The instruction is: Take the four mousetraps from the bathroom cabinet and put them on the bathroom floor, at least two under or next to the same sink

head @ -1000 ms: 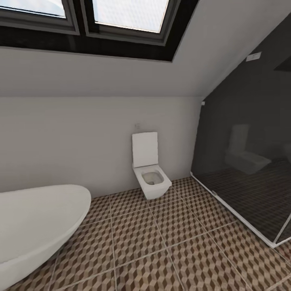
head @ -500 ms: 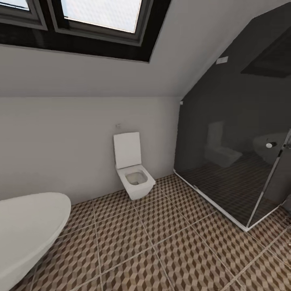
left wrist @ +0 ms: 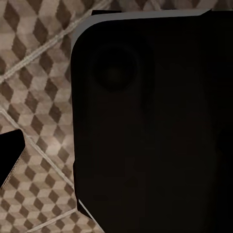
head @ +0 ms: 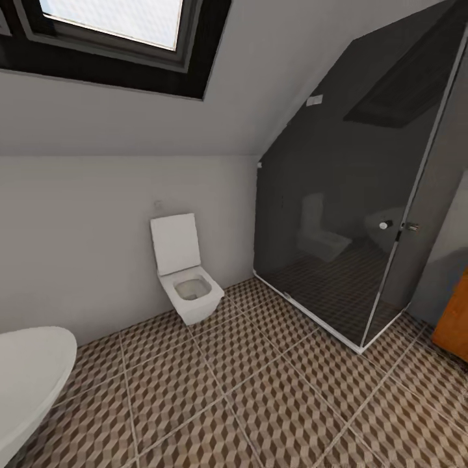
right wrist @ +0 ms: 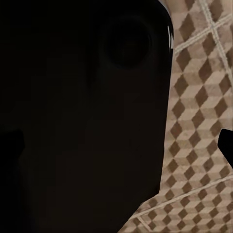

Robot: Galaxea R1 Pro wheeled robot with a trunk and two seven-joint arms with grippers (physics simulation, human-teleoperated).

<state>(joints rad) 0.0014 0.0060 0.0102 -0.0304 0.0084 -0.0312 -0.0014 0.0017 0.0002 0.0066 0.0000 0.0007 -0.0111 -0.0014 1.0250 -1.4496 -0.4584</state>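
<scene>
The bathroom floor of brown, beige and white cube-pattern tiles spreads across the lower head view. It also lies beneath both wrist cameras. At the right edge of the head view stands an orange-brown wooden panel, an edge of the cabinet. The mousetraps and the sink are out of view. A large dark robot part blocks most of each wrist view. A small dark tip pokes in beside it in the left wrist view, and another in the right wrist view. Neither shows how the jaws stand.
A white wall-hung toilet with its lid up stands at the back wall. A white bathtub's rounded end is at the lower left. A dark glass shower enclosure fills the right corner under the sloped ceiling, with a skylight above.
The camera has swung to the right. The toilet and tub slid left in the picture, more of the shower enclosure came into view, and the orange-brown cabinet edge appeared at the right.
</scene>
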